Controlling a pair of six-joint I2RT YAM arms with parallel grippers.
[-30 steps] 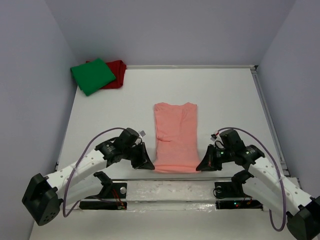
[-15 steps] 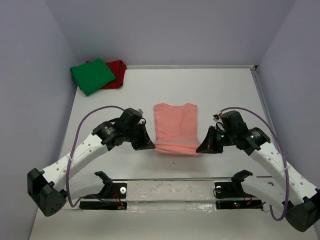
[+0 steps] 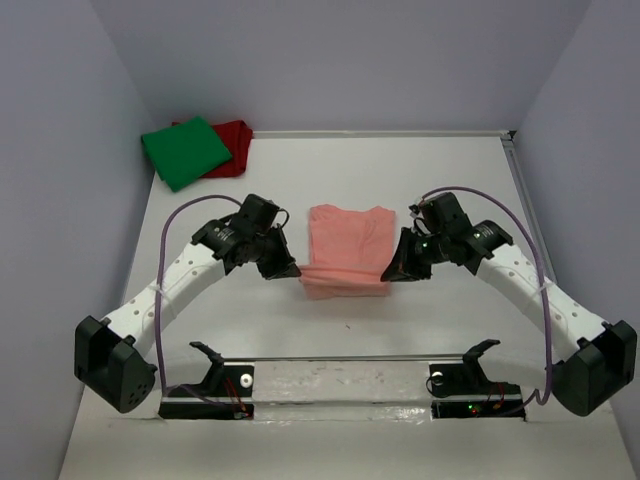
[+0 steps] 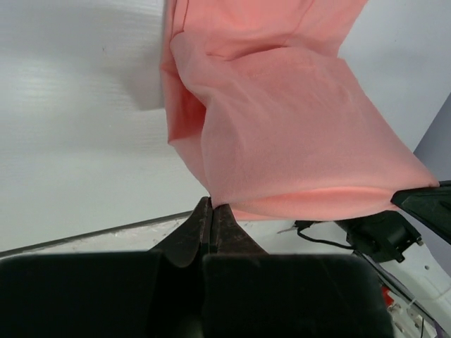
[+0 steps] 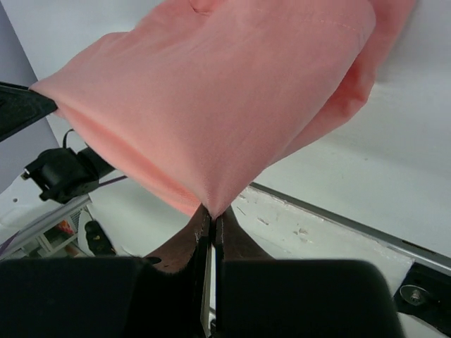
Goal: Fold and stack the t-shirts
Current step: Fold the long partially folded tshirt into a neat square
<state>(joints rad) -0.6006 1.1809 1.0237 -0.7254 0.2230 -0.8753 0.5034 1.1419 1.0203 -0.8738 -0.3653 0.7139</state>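
Far-left corner of the worktop (image 3: 450,180): the bright green t-shirt (image 3: 185,152) lies folded, partly over the dark red t-shirt (image 3: 235,137), both well apart from the action. Moving in to the left pincer (image 3: 289,270), its jaws are pinched tight on the near-left hem corner of the salmon-pink t-shirt (image 3: 348,235), with fabric spilling out of the closed tips in the wrist view. That shirt sits mid-worktop between the arms. Its long axis runs away from the bases, the neck end points at the far wall and lies flat, and the near hem is lifted and doubled under. Across to the right pincer (image 3: 393,272), clamped just as tight on the near-right corner. The raised edge spans straight between them, neither arm nearer. The neck end lies directly beyond both pincers, so I reckon the hem travels forward over it.
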